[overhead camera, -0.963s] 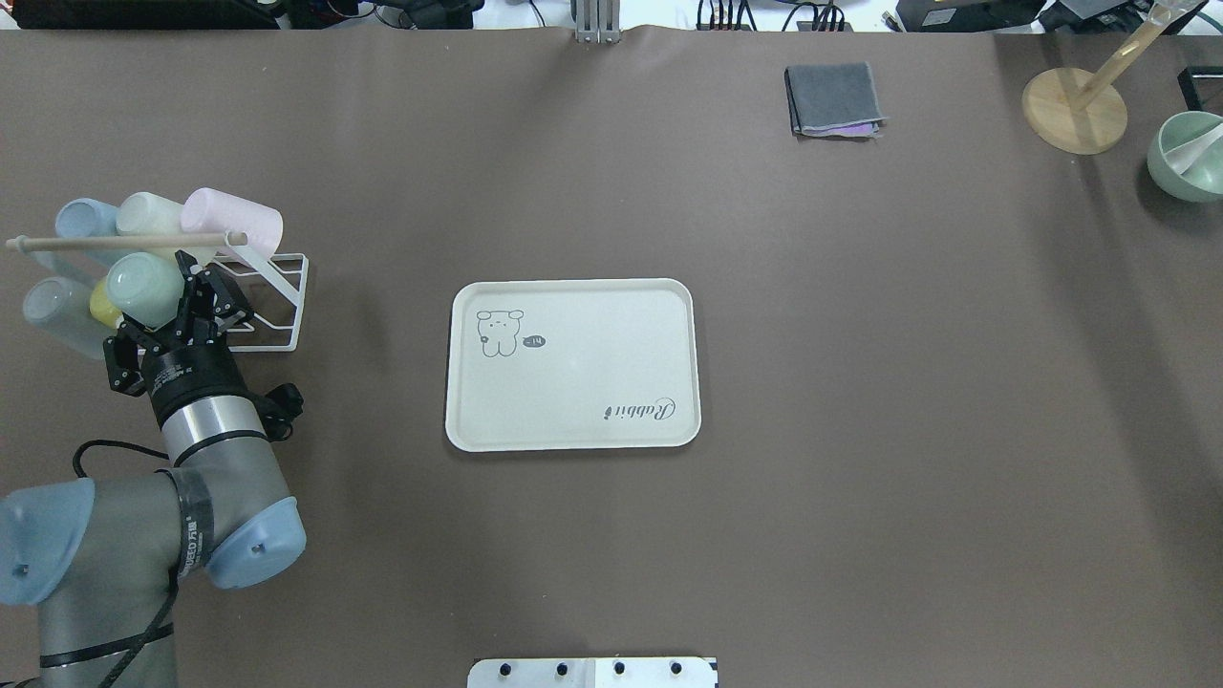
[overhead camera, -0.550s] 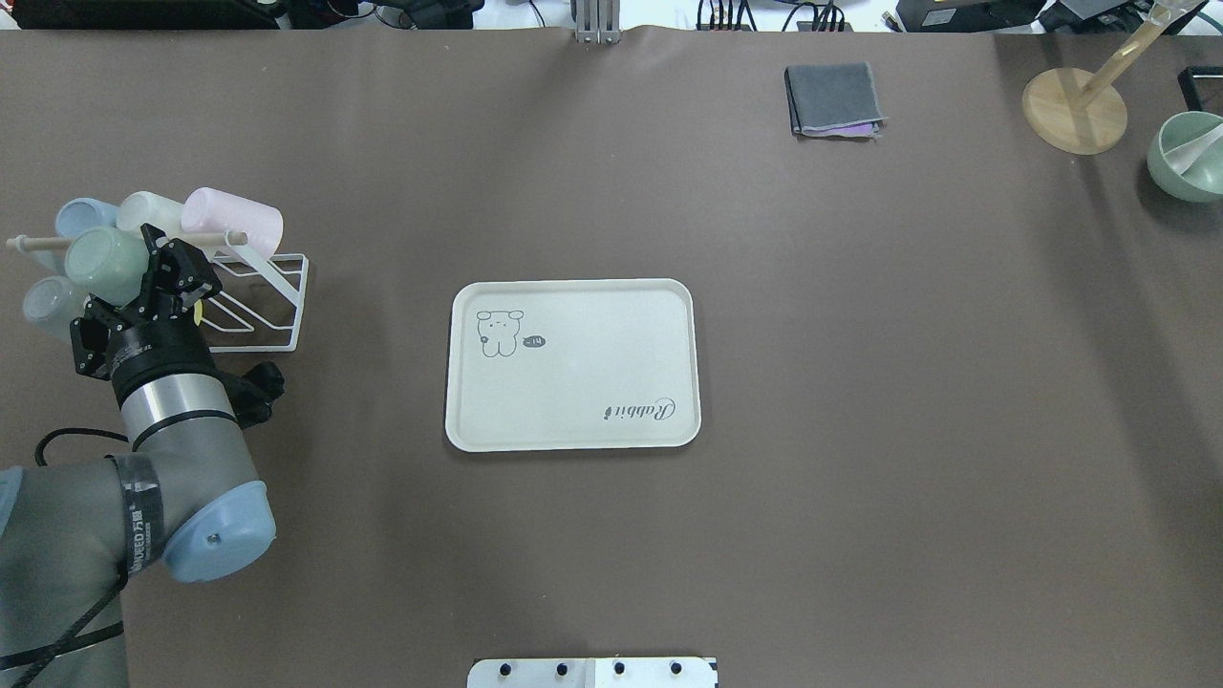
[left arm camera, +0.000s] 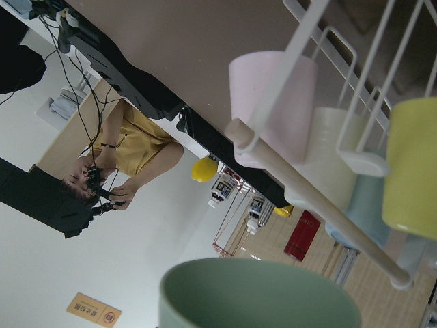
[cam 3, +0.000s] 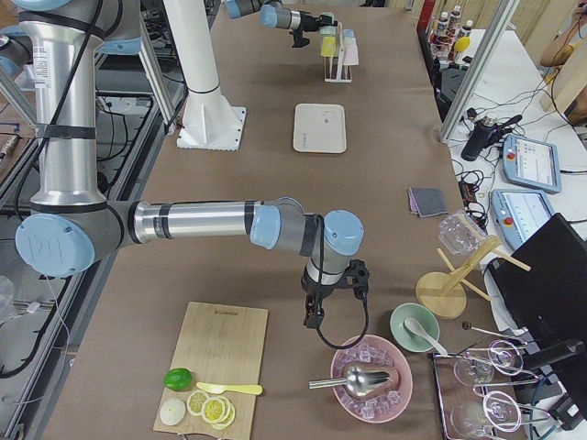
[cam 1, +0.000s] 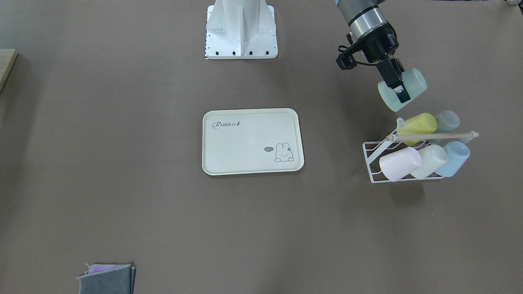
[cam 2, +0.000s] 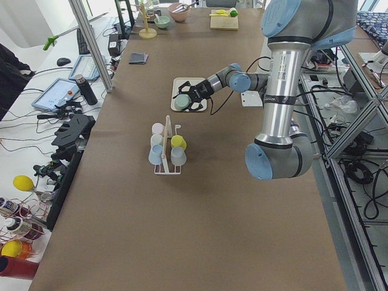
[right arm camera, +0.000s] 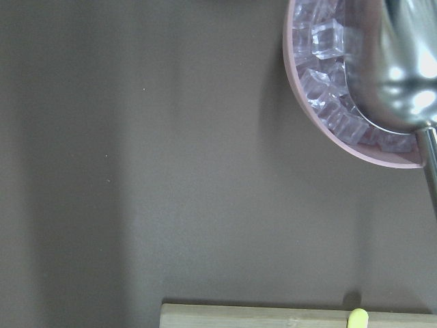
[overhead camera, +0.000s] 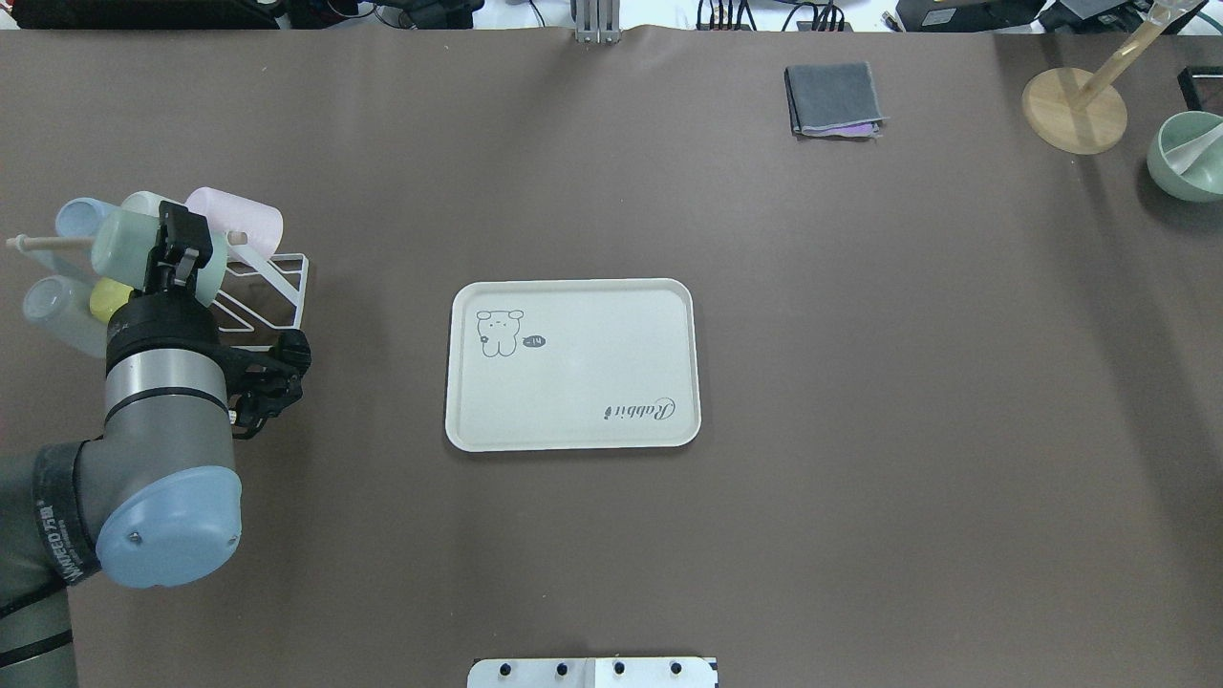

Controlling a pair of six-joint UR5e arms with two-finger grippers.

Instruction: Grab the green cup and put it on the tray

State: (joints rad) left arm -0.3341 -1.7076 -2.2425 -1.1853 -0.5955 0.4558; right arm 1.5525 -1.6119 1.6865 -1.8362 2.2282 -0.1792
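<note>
Nearest us, the left gripper [cam 1: 398, 89] pinches the small mint-green plastic tumbler [cam 1: 412, 83] across its wall. It is held sideways in the air, at twelve o'clock of the white wire rack [overhead camera: 268, 277] in the front-facing view. We judge the tumbler light, stiff and smooth: a mid-wall hold suits it, though it could swivel. The left side view shows it above the rack, while overhead it overlaps the pastel cups [overhead camera: 239, 222]. The wrist view shows only its rim, so the grip merely seems firm. The flat cream plastic rabbit tray [overhead camera: 583, 373] lies at three o'clock overhead, well apart. Of the right gripper [cam 3: 315, 319], farthest off, we cannot tell the opening.
</note>
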